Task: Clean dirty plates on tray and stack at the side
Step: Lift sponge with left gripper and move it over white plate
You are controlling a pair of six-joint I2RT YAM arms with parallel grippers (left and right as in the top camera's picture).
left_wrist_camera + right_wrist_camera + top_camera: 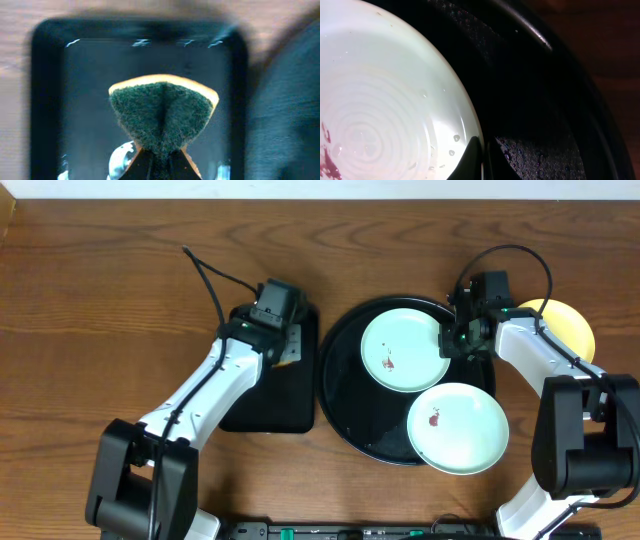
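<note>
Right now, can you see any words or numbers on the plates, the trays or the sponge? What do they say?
No words, numbers or signs can be read anywhere.
The upper mint-white plate and lower mint-white plate carry only reddish smears, not letters.
The yellow plate, round black tray, rectangular black tray and sponge are plain.

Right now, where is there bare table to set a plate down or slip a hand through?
Widest: bare wood left of the rectangular tray, plus the far strip beyond both trays. Some in front, between left arm and round tray. Crowded: the right side, with right arm and yellow plate.
</note>
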